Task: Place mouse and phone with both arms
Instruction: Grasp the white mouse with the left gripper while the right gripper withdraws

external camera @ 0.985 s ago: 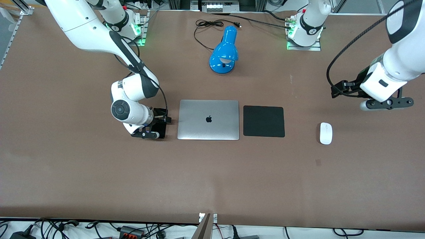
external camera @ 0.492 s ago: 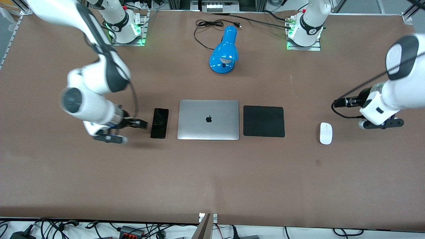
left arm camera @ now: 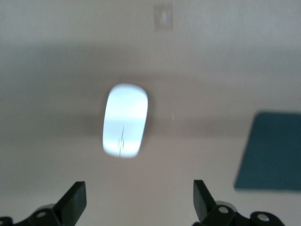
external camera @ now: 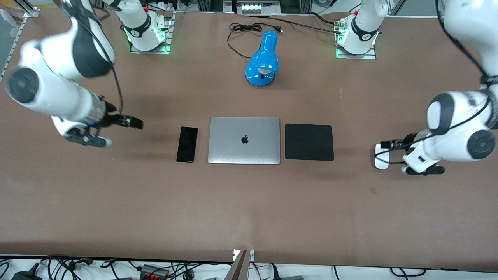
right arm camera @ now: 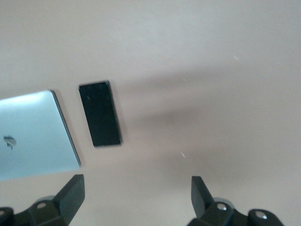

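Two grippers, both with jaws spread and empty — left gripper low over the mouse, right gripper over bare table toward the right arm's end. Phone flat beside the laptop; black mat between laptop and mouse.

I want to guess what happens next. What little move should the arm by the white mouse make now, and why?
Probably lower the left gripper onto the mouse: its fingers are open and the mouse lies on the table, not yet on the black mat. The phone already lies beside the laptop.
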